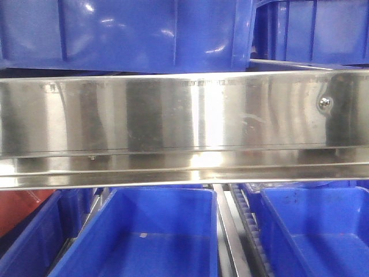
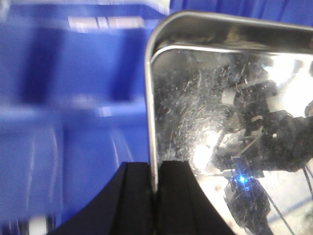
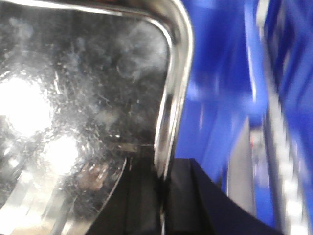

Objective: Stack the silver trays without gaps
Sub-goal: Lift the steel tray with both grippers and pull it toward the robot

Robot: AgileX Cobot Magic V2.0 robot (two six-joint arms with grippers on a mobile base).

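Item: tray, steel, scratched floor facing the wrist cameras.
- Orientation: in the left wrist view one rim runs from 6 to 12 o'clock, rounds a corner at 11 and continues toward 3. In the right wrist view the rim runs from 6 up to a corner at 1. Both views cut the tray off, so the long axis cannot be told.
- Left gripper: enters at 6 o'clock, fingers clamped on the rim.
- Right gripper: enters at 6 o'clock, pinching the rim likewise (only the black fingertips show, the arms are out of frame).
- Surroundings: blue bins, blurred in the wrist views. In the front view a rail spans from 9 to 3.
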